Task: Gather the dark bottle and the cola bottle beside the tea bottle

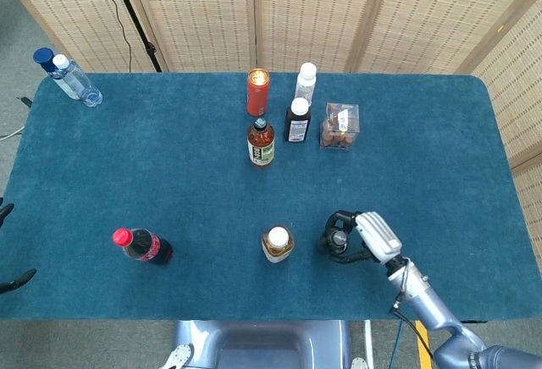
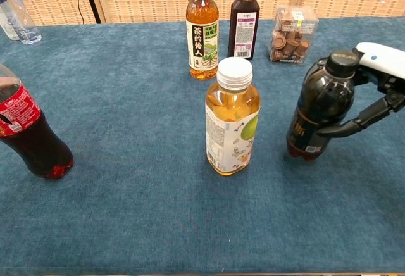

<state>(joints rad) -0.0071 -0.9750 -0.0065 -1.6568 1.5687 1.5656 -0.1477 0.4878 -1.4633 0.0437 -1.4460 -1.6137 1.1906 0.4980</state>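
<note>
The tea bottle (image 1: pixel 277 244) (image 2: pixel 232 121), amber with a white cap, stands upright near the front middle of the blue table. My right hand (image 1: pixel 373 238) (image 2: pixel 380 80) grips the dark bottle (image 1: pixel 336 240) (image 2: pixel 319 108) from its right side. It holds the bottle upright, a short gap to the right of the tea bottle, with the base at or just above the cloth. The cola bottle (image 1: pixel 142 245) (image 2: pixel 28 130), red-capped, stands alone far to the front left. My left hand (image 1: pixel 15 279) shows only at the left edge, fingers apart and holding nothing.
At the back middle stand a black-capped tea bottle (image 1: pixel 261 142) (image 2: pixel 202 32), a dark white-capped bottle (image 1: pixel 297 121), a red can (image 1: pixel 257 91), a white bottle (image 1: pixel 306 81) and a clear snack box (image 1: pixel 340 126). A water bottle (image 1: pixel 74 79) sits at the far left corner.
</note>
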